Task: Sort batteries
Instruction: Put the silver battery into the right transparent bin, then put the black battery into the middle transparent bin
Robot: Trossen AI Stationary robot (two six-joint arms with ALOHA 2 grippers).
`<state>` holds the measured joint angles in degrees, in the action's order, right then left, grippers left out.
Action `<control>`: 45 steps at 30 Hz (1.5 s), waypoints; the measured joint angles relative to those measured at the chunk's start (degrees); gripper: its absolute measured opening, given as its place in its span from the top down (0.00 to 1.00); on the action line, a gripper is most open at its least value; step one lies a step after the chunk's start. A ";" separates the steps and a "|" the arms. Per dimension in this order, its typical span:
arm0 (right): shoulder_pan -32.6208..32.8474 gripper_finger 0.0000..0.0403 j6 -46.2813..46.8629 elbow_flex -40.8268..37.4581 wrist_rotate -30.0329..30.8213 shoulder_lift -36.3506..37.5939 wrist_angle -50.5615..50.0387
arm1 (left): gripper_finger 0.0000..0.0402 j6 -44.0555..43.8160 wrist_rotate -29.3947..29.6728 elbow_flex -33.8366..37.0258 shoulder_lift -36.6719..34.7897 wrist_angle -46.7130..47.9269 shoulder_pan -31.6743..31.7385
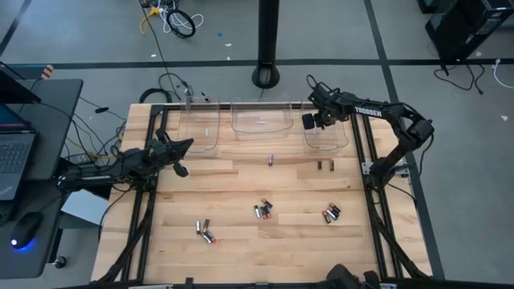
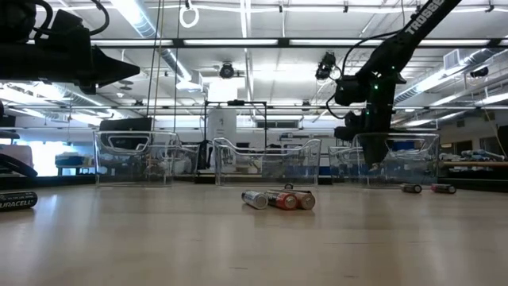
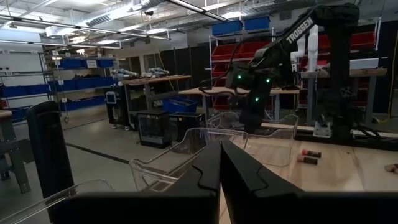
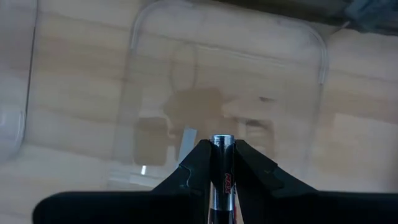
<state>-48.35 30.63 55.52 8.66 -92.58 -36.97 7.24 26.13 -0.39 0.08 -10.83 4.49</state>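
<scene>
From above, your right gripper [image 1: 310,120] hangs over the rightmost of three clear bins [image 1: 328,135] at the table's far edge, while the left gripper [image 1: 180,157] waits near the left bin. Loose batteries [image 1: 263,210] lie in small clusters on the near half of the wooden table [image 1: 241,241], with one lone cell mid-table and a pair by the right rail.

At table height, the middle cluster [image 2: 278,199] lies on its sides, so expect these cells to roll.

Your left wrist view shows that claw's fingers [image 3: 205,177] pressed together with nothing between them.

Your right wrist view shows the fingers [image 4: 249,168] clamped on a silver-capped battery [image 4: 222,144], gripped across its barrel above the bin floor. It is stiff, smooth and dense for its size; take the next ones mid-barrel, squarely across the round side, or they may squirt out.
</scene>
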 joint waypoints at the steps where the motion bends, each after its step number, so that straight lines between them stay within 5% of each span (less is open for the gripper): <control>1: -0.23 0.86 0.00 -0.34 -0.08 0.00 0.58 | 0.96 -0.02 0.00 -0.01 0.00 0.00 0.00; 24: -1.71 0.84 -0.63 -4.61 -1.28 -0.11 7.34 | 0.96 -0.01 0.00 0.00 0.00 -0.02 0.02; 37: -1.71 0.70 -0.88 -4.57 -1.30 -0.11 8.66 | 0.96 -0.02 0.00 -0.02 0.00 0.00 0.01; 45: -0.20 0.72 -7.88 2.03 -1.30 -0.11 -1.52 | 0.96 -0.01 0.02 -0.01 0.00 -0.01 0.01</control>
<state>-48.55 22.75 57.55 7.35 -92.68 -38.49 7.23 26.15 -0.40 0.08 -10.84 4.51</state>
